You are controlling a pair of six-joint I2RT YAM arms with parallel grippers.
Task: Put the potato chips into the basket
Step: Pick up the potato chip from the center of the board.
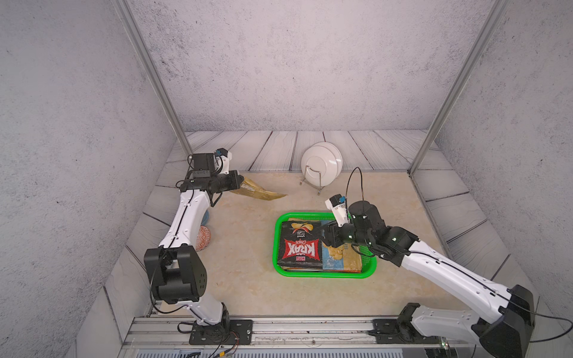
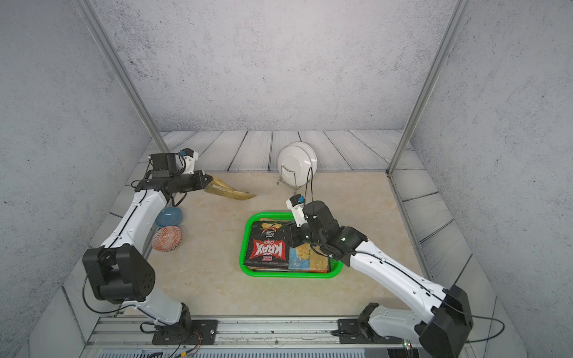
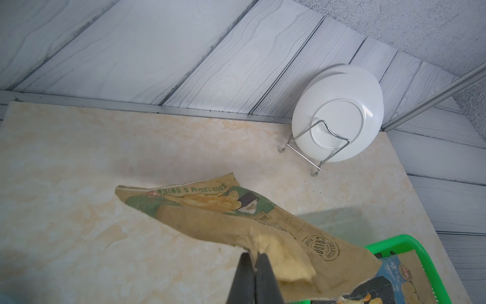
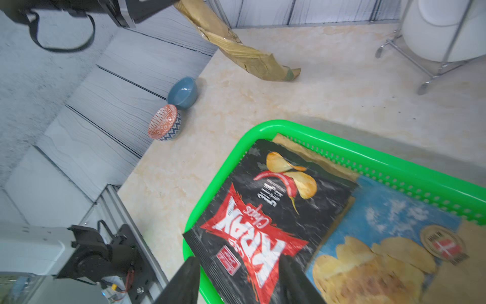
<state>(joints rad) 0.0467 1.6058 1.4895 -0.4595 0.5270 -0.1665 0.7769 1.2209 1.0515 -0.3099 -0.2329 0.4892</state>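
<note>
A tan potato chips bag [image 1: 260, 192] [image 2: 229, 192] hangs above the back left of the table, and my left gripper [image 1: 243, 183] [image 3: 253, 256] is shut on one crumpled end of it [image 3: 236, 215]. The green basket [image 1: 322, 274] [image 2: 279, 274] [image 4: 218, 184] sits right of centre. Inside it a black Krax bag [image 1: 299, 248] [image 4: 263, 215] lies flat beside a pale-blue bag [image 1: 335, 260] [image 4: 389, 223], on top of other bags. My right gripper [image 1: 325, 237] [image 4: 239, 259] hovers part open well above the basket, with nothing between its fingers.
Two white plates [image 1: 321, 162] stand in a wire rack at the back. A blue bowl [image 2: 169, 217] and a red patterned bowl [image 2: 167, 238] lie by the left edge, under my left arm. A metal rail runs along the front.
</note>
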